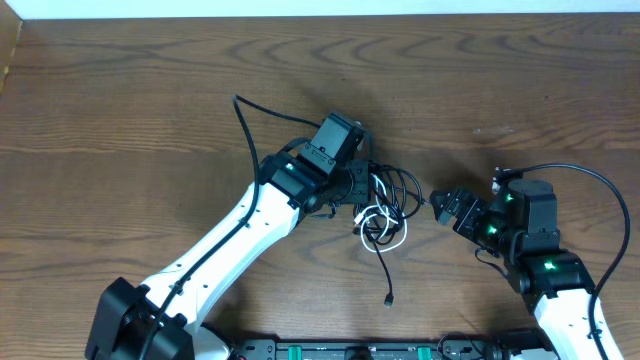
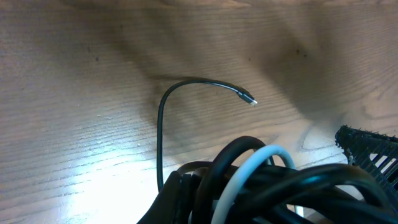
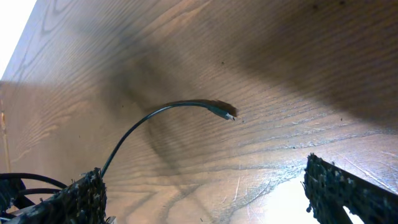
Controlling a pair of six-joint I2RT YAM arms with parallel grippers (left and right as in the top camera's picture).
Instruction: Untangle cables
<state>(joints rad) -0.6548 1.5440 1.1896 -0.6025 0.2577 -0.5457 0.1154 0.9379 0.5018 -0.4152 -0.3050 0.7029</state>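
Gripping the cables [image 1: 385, 210], black strands and one white looped in a clump near the middle of the wooden table [image 1: 150, 90], with the left gripper [image 1: 363, 190] clamped shut; right gripper [image 1: 437, 205] spread wide and empty, just beside the clump. Likely trouble: tugging several strands together and cinching the knot tighter; snagging a plug end [image 2: 249, 99] in a loop; losing a thin cord from the clamp.

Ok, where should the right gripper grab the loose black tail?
Probably on the straight stretch of the black tail, just short of its plug, coming from the right: it lies alone, clear of the loops the left gripper pinches.
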